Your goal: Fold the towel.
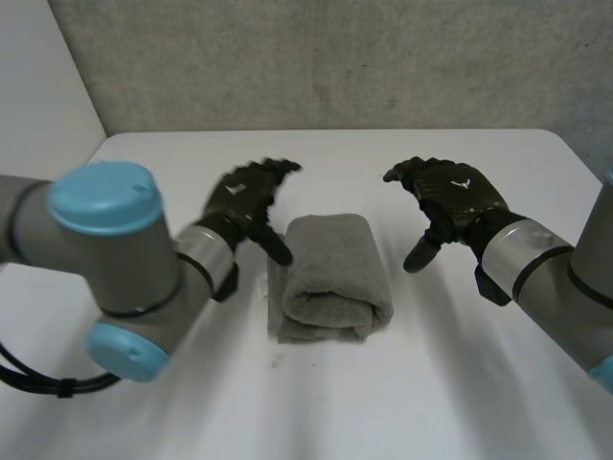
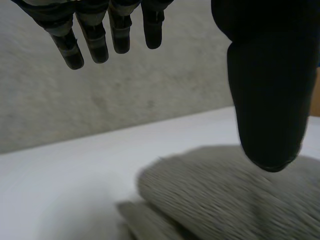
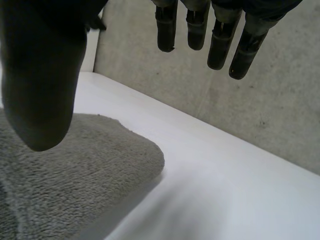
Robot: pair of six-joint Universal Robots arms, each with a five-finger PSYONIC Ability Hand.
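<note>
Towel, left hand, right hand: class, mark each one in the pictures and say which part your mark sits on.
towel [image 1: 330,273], head view, the middle of its folded top layer.
left hand [image 1: 244,201], head view, the back of the hand.
right hand [image 1: 452,196], head view, the back of the hand.

The grey folded terry-cloth towel [image 1: 330,273] has a coarse pile, rough and matt. Under it the white counter [image 1: 431,383] is smooth with a faint sheen. The black left robot hand [image 1: 251,196], at the towel's 10 o'clock, and the black right robot hand [image 1: 450,196], at 2 o'clock, look matt. The speckled grey wall [image 1: 335,57] at 12 o'clock appears rough.
</note>
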